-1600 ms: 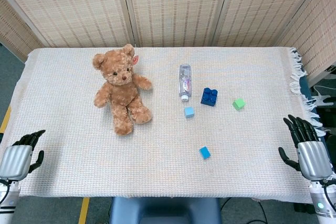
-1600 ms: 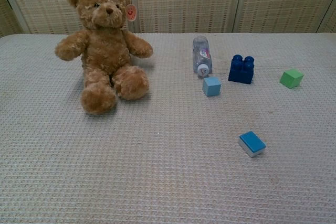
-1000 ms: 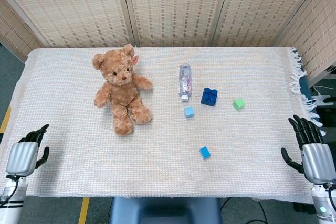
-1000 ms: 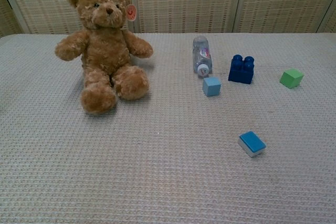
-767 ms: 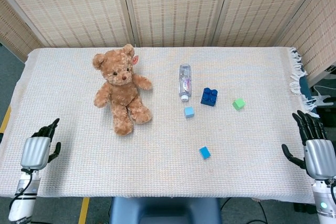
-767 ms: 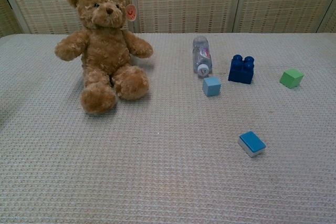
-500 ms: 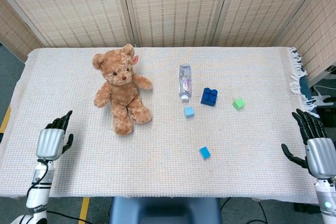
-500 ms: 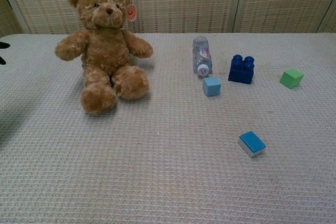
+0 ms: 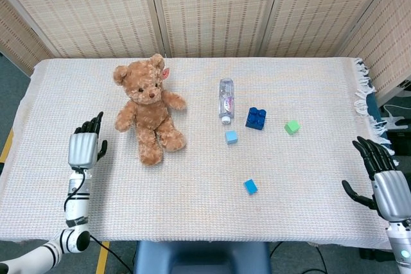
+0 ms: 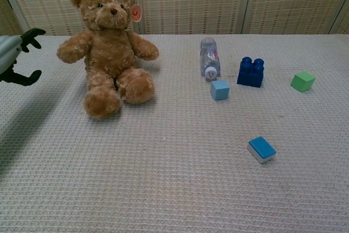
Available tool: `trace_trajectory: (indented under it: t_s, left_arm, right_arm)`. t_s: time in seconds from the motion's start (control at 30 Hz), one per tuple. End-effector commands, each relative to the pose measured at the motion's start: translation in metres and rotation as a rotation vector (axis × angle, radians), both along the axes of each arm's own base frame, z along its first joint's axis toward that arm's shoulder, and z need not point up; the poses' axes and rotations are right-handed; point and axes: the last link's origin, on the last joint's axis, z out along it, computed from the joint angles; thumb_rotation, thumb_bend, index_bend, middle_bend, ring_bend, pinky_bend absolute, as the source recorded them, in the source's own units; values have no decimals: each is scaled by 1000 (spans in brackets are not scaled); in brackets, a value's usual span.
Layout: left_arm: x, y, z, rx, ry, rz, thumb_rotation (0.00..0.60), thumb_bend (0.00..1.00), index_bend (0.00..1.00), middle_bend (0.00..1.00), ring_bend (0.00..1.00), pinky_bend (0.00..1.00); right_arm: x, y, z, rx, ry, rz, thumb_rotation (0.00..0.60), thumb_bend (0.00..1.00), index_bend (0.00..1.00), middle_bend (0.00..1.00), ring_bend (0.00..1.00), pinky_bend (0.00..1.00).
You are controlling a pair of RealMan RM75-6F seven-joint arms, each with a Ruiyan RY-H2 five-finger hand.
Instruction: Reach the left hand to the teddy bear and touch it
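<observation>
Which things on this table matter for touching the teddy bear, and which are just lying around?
For the job:
teddy bear
left hand, open, beside the bear, not touching it

Just lying about:
bottle, on its side
dark blue brick
green cube
light blue cube
blue block
right hand, open at the table edge

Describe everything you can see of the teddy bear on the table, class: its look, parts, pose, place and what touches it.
The teddy bear is brown curly plush with round ears, dark eyes and nose, and a small pink tag by one ear. It sits leaning back on the woven tablecloth, arms spread and legs stretched toward the robot, at the table's far left part. Only the cloth touches it. The left hand hovers beside it, fingers apart, clear of its arm.
</observation>
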Motion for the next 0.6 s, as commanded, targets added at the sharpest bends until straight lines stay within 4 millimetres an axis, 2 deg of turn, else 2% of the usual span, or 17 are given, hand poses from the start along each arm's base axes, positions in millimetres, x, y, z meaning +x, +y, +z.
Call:
trace_trajectory:
  t_s: [0.03,0.3,0.6]
  left_arm:
    - [7,13,-6,8,-31,51,600,408,17,185,220,376]
    - [26,25,-15,21,-140,154,600,385,123,290,277,398]
    - [51,29,-21,-30,-266,262,600,378,147,310,298,427]
  right_arm:
    - [0,0,0,3,-1,1,600,202,0,16,0,79]
    - [0,-1,0,12,-8,-8,600,201,0,16,0,79]
    - [0,-1,2,13,-27,-13,600,202,4,16,0,82]
